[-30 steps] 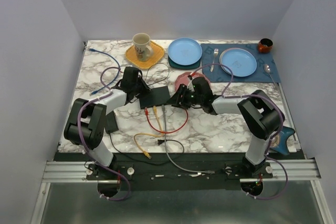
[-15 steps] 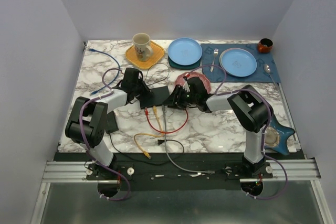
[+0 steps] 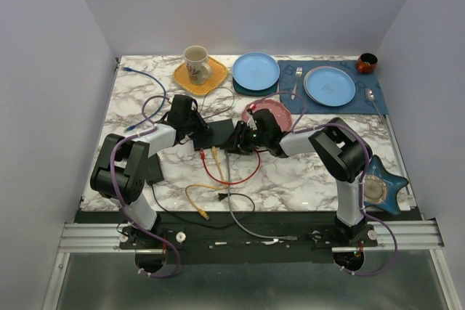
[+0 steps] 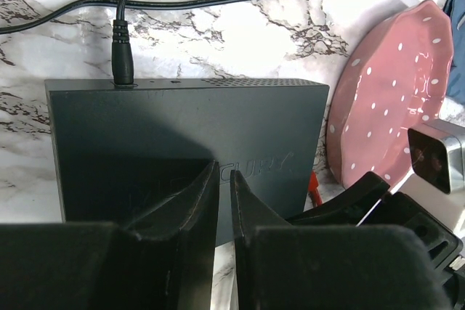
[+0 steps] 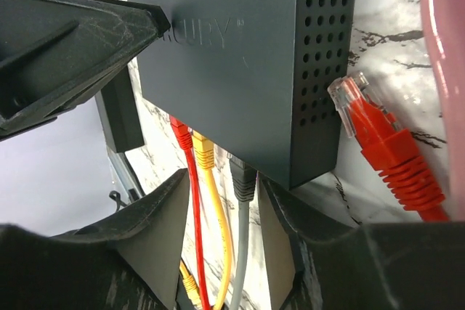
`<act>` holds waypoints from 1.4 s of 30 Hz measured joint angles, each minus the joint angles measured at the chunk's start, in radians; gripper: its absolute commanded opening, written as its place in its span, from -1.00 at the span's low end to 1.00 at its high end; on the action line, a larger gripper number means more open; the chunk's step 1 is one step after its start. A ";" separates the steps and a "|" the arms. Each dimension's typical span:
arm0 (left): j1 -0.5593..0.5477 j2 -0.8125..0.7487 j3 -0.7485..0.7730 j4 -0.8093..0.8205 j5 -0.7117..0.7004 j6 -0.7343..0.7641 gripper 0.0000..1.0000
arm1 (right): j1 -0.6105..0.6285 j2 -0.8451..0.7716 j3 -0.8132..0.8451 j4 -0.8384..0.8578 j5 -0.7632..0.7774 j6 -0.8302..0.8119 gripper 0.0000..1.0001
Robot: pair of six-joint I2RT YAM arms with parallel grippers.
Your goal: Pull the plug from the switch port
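The switch point(image 3: 218, 133) is a flat black box mid-table, also seen in the left wrist view point(image 4: 182, 128) and the right wrist view point(image 5: 240, 56). A red plug point(image 5: 179, 130), a yellow plug point(image 5: 202, 152) and a black plug on a grey cable point(image 5: 243, 176) sit in its near edge. My right gripper point(image 5: 225, 212) is open, its jaws either side of these three cables, the black plug closest to the right finger; it shows in the top view point(image 3: 234, 143). My left gripper point(image 4: 224, 179) is shut and empty, tips on the switch's top point(image 3: 202, 133). A loose red plug point(image 5: 378, 143) lies beside the switch.
A pink dotted plate point(image 3: 270, 112) lies to the right of the switch. A power lead point(image 4: 122, 49) enters its far edge. A black power brick point(image 3: 154, 170) lies at left. A mug point(image 3: 195, 63), blue plates point(image 3: 256, 70) and a star coaster point(image 3: 376, 188) stand around.
My right gripper has moved left, from beside the pink plate to the switch's near edge, with its jaws now around the cables. The left gripper has stayed on the switch.
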 measured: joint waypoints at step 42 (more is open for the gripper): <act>0.036 0.013 0.064 -0.013 0.046 0.000 -0.49 | -0.005 -0.019 -0.097 0.129 0.087 0.196 0.13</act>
